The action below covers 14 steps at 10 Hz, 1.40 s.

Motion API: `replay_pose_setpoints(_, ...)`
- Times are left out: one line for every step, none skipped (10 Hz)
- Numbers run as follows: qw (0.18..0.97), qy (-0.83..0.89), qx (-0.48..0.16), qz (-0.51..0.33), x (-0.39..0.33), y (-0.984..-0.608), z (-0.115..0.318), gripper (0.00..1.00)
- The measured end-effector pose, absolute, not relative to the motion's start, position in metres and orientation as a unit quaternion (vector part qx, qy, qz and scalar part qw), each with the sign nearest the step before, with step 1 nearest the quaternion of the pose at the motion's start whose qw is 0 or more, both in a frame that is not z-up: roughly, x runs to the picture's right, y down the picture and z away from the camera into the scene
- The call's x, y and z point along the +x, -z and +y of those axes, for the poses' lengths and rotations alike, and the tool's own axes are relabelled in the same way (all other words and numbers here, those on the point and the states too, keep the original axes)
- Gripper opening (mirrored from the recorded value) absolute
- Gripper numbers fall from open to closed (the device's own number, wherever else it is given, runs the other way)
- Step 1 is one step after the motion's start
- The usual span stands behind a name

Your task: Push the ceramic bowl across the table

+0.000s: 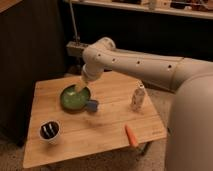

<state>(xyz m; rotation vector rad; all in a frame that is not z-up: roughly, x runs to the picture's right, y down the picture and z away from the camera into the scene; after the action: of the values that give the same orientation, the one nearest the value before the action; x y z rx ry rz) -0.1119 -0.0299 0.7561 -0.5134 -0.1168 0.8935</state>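
The ceramic bowl [74,98] is green, wide and shallow, and sits on the left-centre of the light wooden table [110,127]. My white arm reaches in from the right and bends down over the bowl. My gripper [81,89] is well above the bowl's far right rim. A small blue object [92,105] lies against the bowl's right side.
A white cup with dark contents [50,131] stands at the front left. A small white bottle [138,97] stands at the right. An orange carrot [131,136] lies near the front right edge. A dark cabinet stands to the left.
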Motion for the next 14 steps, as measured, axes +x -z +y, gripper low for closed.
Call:
replay_pose_setpoints(0.870, -0.419, -0.254, -0.058, -0.120, -0.764, -0.021, 0.80)
replay_pose_setpoints(0.872, -0.412, -0.258, -0.057, -0.124, -0.772, -0.012, 0.80)
replay_pose_setpoints(0.873, -0.407, -0.262, -0.057, -0.128, -0.777, -0.007, 0.80)
replay_pose_setpoints(0.875, -0.401, -0.267, -0.055, -0.134, -0.783, -0.002, 0.80)
replay_pose_setpoints(0.876, -0.394, -0.274, -0.050, -0.141, -0.793, 0.008, 0.75)
replay_pose_setpoints(0.878, -0.388, -0.277, -0.049, -0.146, -0.804, 0.017, 0.67)
replay_pose_setpoints(0.878, -0.385, -0.278, -0.051, -0.150, -0.813, 0.024, 0.60)
replay_pose_setpoints(0.879, -0.381, -0.279, -0.063, -0.158, -0.832, 0.039, 0.45)
replay_pose_setpoints(0.879, -0.378, -0.281, -0.069, -0.163, -0.839, 0.046, 0.37)
replay_pose_setpoints(0.881, -0.373, -0.282, -0.074, -0.169, -0.844, 0.051, 0.28)
replay_pose_setpoints(0.882, -0.369, -0.283, -0.079, -0.177, -0.846, 0.053, 0.17)
replay_pose_setpoints(0.883, -0.367, -0.282, -0.083, -0.182, -0.847, 0.052, 0.08)
replay_pose_setpoints(0.883, -0.364, -0.282, -0.087, -0.187, -0.848, 0.051, 0.02)
replay_pose_setpoints(0.885, -0.360, -0.282, -0.089, -0.191, -0.850, 0.049, 0.00)
